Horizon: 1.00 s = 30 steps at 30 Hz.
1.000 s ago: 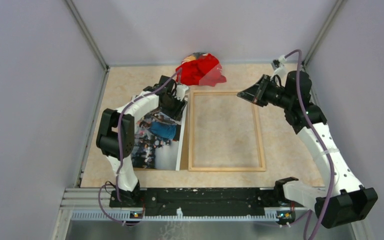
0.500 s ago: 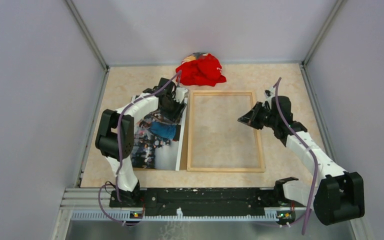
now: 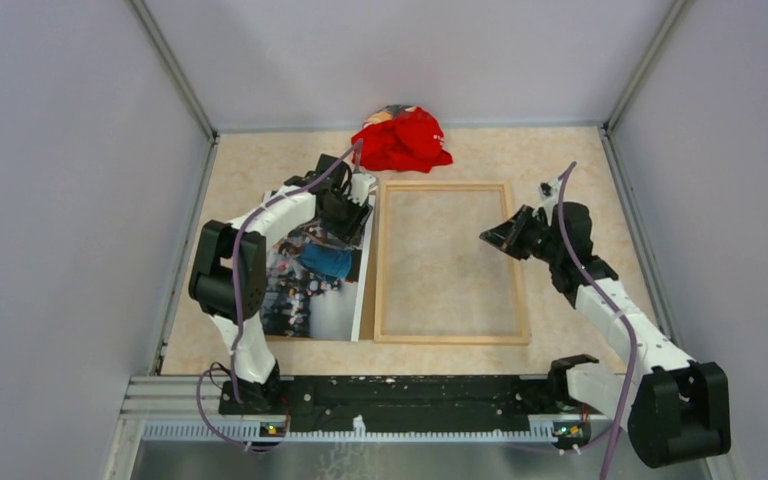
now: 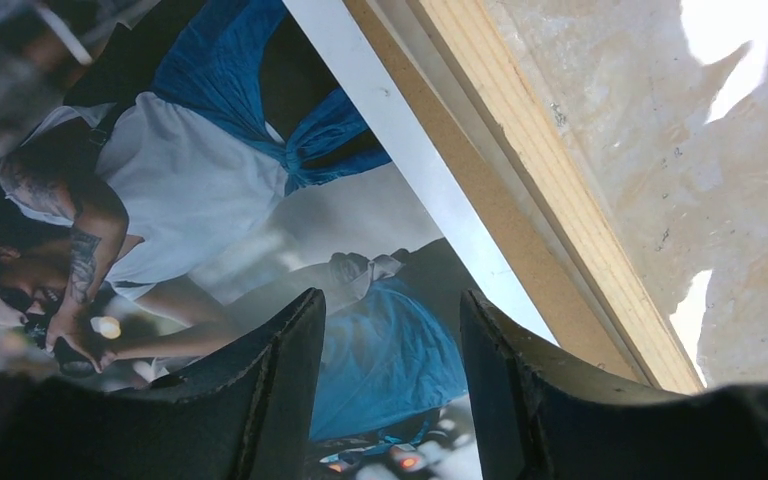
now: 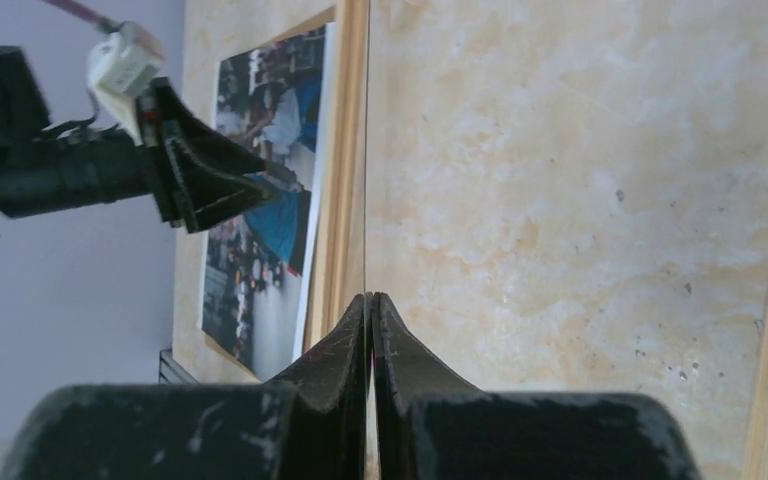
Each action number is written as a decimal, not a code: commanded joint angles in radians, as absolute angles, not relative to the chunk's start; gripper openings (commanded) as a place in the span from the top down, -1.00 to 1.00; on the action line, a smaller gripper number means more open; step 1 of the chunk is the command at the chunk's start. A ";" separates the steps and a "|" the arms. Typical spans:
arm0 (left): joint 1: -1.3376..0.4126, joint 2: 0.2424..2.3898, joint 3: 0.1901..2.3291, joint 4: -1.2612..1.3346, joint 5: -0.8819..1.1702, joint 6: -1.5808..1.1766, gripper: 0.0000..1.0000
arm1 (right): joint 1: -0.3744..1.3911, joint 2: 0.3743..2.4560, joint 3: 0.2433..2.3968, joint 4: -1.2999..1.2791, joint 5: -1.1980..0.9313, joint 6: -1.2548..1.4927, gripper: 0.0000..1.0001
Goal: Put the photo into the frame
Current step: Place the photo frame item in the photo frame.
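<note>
Now | left fingers part-open over photo, holding nothing | right fingers shut on thin clear sheet above frame

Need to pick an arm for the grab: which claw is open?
The left claw, over the photo: its jaws stand apart. The right claw, over the frame, has its jaws pressed together.

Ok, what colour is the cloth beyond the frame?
Red. The cloth shows best in the top view.
</note>
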<state>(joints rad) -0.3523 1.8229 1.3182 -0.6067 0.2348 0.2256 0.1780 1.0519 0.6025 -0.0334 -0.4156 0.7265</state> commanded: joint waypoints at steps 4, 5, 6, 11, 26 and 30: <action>-0.351 1.871 1.355 -0.608 0.276 0.173 -0.17 | 0.175 0.998 0.606 0.151 -0.501 0.757 1.00; -0.352 1.874 1.354 -0.607 0.279 0.170 -0.16 | 0.175 1.006 0.606 0.166 -0.506 0.760 1.00; -0.353 1.879 1.353 -0.607 0.284 0.170 -0.16 | 0.176 1.017 0.607 0.175 -0.509 0.766 1.00; -0.359 1.883 1.338 -0.603 0.309 0.167 -0.15 | 0.176 1.053 0.609 0.250 -0.553 0.802 1.00; -0.377 1.898 1.310 -0.575 0.394 0.152 -0.20 | 0.175 1.201 0.660 0.387 -0.633 0.894 1.00; -0.384 1.902 1.300 -0.558 0.401 0.149 -0.04 | 0.175 1.224 0.656 0.413 -0.639 0.925 1.00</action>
<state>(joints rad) -0.3748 1.8889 1.3155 -0.5915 0.3737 0.1589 0.1768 1.2079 0.6117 0.3191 -0.6086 0.8871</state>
